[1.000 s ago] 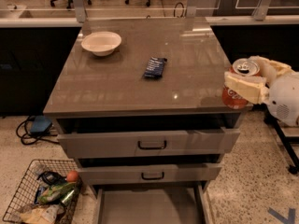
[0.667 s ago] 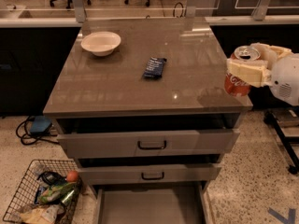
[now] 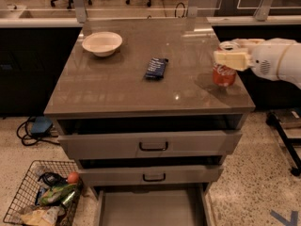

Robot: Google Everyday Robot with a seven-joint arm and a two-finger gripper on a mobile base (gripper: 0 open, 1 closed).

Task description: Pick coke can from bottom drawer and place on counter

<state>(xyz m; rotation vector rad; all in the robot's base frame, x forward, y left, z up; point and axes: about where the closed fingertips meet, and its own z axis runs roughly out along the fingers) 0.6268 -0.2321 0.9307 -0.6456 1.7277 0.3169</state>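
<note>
The red coke can [image 3: 224, 74] is upright over the right edge of the grey-brown counter [image 3: 122, 86], its reflection showing on the top just beneath it. My gripper [image 3: 230, 55] reaches in from the right and is shut on the can's upper part, with a pale finger [image 3: 231, 59] across its front. The bottom drawer [image 3: 149, 208] is pulled out below the two upper drawers, and its flat grey floor shows nothing on it.
A white bowl [image 3: 102, 43] stands at the counter's back left and a dark blue snack packet [image 3: 156, 68] lies near the middle. On the floor to the left sits a wire basket [image 3: 40, 199] of items. A black stand base [image 3: 284, 135] is at right.
My gripper has carried the can back and leftward, from beside the counter's right front corner to over the counter's right edge.
</note>
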